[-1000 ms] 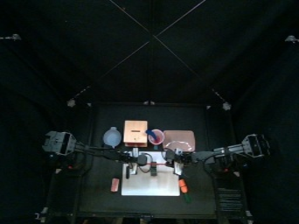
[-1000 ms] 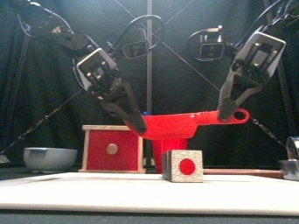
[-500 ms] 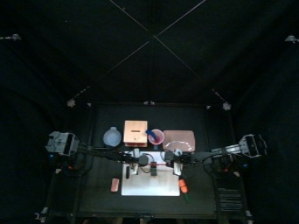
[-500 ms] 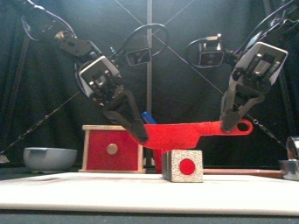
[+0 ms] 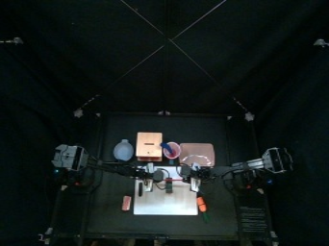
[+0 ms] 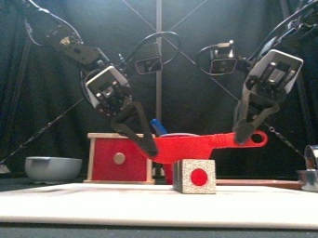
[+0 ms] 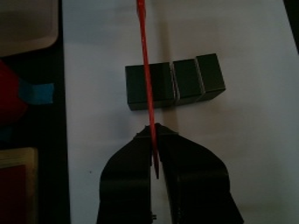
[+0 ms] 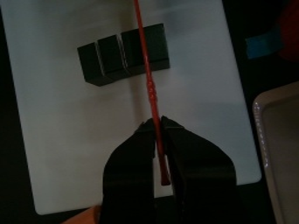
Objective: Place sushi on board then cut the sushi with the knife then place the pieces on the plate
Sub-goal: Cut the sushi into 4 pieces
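- The left gripper [image 7: 152, 131] has its jaws pinched narrow on the blade end of the red knife [image 6: 192, 144].
- The right gripper [image 8: 158, 124] is clamped just as narrow on the knife's handle end.
- Between the two, the knife hangs level and edge down, running left to right across the sushi [image 7: 176, 81].
- In the front view the blade sits close above the roll. I cannot tell whether it touches the top.
- Both wrist views put the blade over the seam between the end block farthest from the front and the other three blocks.
- All four dark green blocks sit joined in one row.
- The sushi lies on the white board [image 6: 87, 200], lengthwise front to back, with a pale end face and its red dot turned to the front.
- Both arms slope down and inward from their own sides and meet over the board.
- Behind the board, from left to right, stand the blue-grey bowl [image 5: 123, 149], the wooden box [image 5: 149, 144], the red cup [image 5: 171, 149] and the pink tray [image 5: 197, 153].
- A blue knife [image 6: 158, 125] sticks up from the cup.
- A pink toy [image 5: 126, 202] lies on the table just left of the board.
- An orange one [image 5: 202, 205] lies at the board's right edge.
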Robot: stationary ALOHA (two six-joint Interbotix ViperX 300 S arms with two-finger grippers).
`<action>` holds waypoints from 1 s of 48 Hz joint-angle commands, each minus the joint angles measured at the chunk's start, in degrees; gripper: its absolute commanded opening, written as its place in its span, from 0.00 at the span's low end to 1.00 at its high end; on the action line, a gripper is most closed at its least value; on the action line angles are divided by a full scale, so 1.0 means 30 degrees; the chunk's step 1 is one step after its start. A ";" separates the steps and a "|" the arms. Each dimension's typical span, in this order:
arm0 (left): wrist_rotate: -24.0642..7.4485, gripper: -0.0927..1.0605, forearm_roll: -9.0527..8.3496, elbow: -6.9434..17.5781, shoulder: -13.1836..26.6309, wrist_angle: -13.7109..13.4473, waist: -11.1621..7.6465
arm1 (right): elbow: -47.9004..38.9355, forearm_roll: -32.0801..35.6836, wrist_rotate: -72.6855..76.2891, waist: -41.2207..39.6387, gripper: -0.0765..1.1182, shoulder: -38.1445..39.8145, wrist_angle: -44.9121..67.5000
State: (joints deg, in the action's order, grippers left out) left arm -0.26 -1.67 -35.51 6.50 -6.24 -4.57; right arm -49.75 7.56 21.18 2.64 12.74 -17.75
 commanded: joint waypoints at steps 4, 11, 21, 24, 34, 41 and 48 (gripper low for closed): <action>0.0000 0.45 0.0000 0.0117 0.0000 -0.0117 -0.0088 | 0.0029 0.0029 0.0059 -0.0205 0.39 0.0029 -0.0176; 0.0029 0.45 0.0000 0.0059 0.0117 -0.0088 -0.0088 | 0.0000 -0.0029 0.0059 -0.0176 0.39 -0.0322 -0.0146; 0.0000 0.45 0.0176 0.0029 0.0674 -0.0117 -0.0088 | -0.0088 -0.0205 0.0088 -0.0059 0.39 -0.1113 -0.0146; 0.0000 0.45 0.0234 0.0029 0.0879 -0.0146 -0.0059 | -0.0088 -0.0293 0.0088 -0.0059 0.39 -0.1348 -0.0176; -0.0059 0.45 0.0234 0.0029 0.1465 -0.0234 -0.0059 | -0.0029 -0.0352 0.0088 -0.0117 0.39 -0.1992 -0.0176; -0.0059 0.45 0.0205 0.0029 0.1465 -0.0234 -0.0029 | -0.0059 -0.0264 0.0059 -0.0264 0.39 -0.2227 -0.0146; -0.0117 0.45 0.0146 0.0000 0.1465 -0.0264 0.0498 | -0.0029 0.0059 0.0029 -0.0879 0.39 -0.2285 -0.0176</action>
State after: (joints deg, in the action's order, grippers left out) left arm -0.44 -0.97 -34.89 11.34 -6.15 -3.52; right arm -49.48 7.29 21.18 1.67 5.19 -17.58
